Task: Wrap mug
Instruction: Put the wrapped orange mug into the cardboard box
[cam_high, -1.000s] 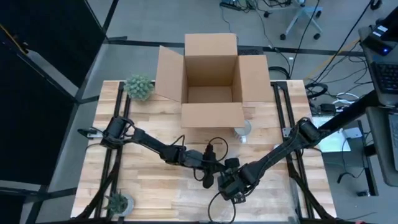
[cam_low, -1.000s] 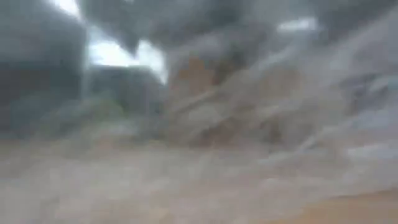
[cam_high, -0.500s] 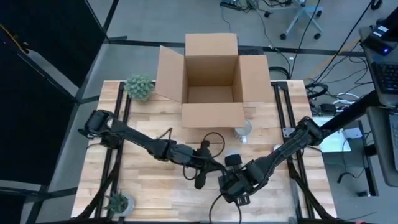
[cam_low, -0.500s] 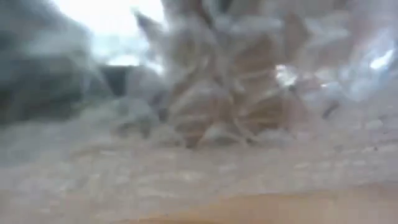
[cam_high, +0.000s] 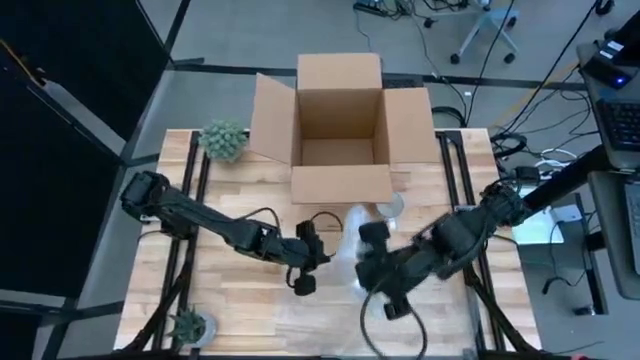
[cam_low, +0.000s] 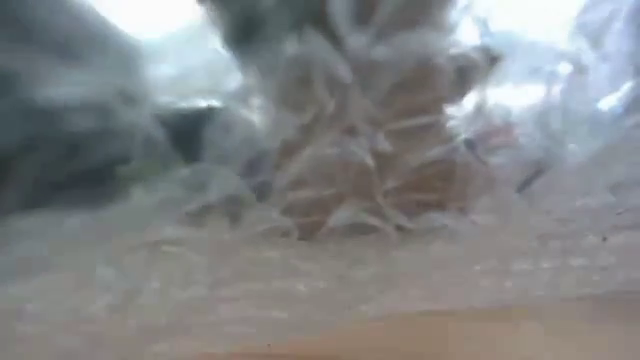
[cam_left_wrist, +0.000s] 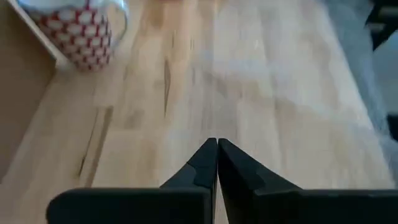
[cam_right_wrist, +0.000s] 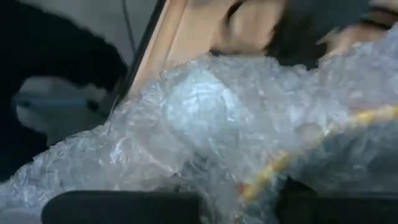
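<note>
The mug, white with a red pattern, stands on its base on the wooden table beside the cardboard box's near flap; the high view shows it too. A clear sheet of bubble wrap rises bunched near the table's middle and fills the right wrist view. My right gripper is at that bunch, its fingers buried in wrap. My left gripper is shut and holds nothing, just left of the wrap, pointing toward the mug. My right gripper has the bubble wrap bunched over its fingers, several crumpled layers. The wrap itself hides the place of contact. One part of the sheet stands lifted off the table beside the gripper, the rest trails slack on the wood toward the near edge.
The open cardboard box stands at the far middle. A small green plant sits at the far left and another at the near left corner. Bare wood lies left of the wrap.
My right gripper has moved toward the far edge and the mug, drawing the bubble wrap up into a raised bunch. My left gripper has drawn back toward the table's left edge, away from the wrap.
</note>
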